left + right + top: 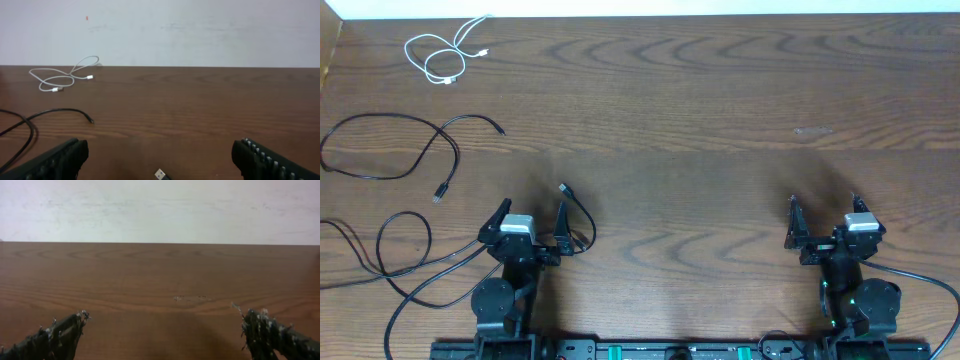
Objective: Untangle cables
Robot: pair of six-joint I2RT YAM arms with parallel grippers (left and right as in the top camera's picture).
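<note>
While both arms sit by their bases, the overhead view lists: left gripper (pixel 532 210), jaws wide, empty; right gripper (pixel 823 203), jaws wide, empty; white cable (pixel 445 55), loosely coiled at the far left, well apart from the rest; black cable (pixel 400 145), a loop with its long axis left to right, one end pointing right; further black cables (pixel 390 250) at the near left, crossing one another. Separating these is judged the step in hand; it calls for the left arm to reach left and pinch one strand near a crossing. Left wrist view: white cable far left, black cable end pointing right, a plug (pixel 160 174) between the spread jaws, pointing away. Right wrist view: spread jaws, bare table (pixel 160 270), no cable.
</note>
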